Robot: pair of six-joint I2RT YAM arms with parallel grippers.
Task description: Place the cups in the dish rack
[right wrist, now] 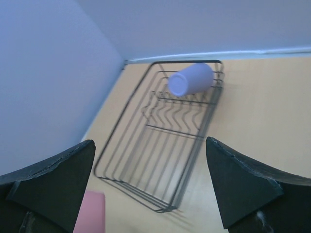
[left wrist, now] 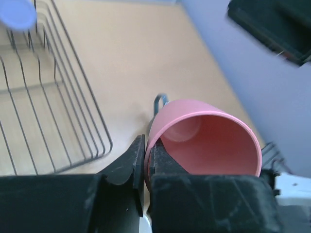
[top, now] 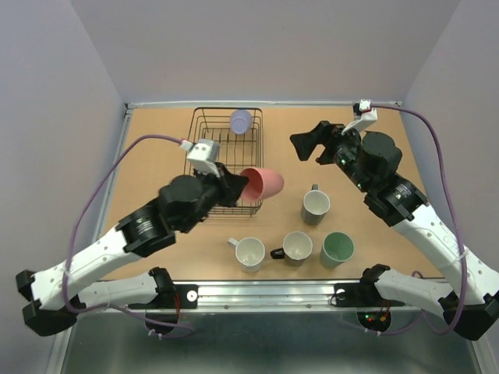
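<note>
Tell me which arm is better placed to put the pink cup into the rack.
Left. The left gripper is shut on the pink cup at its rim, and the cup is tipped right beside the rack at its right side. The right gripper is open, holds nothing, and sits apart from the cup.

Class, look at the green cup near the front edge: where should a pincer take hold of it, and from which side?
By the rim, one finger inside, one outside, coming straight down: the green cup stands upright, mouth open upward. Its right side is likely best, away from the black-handled cup.
</note>
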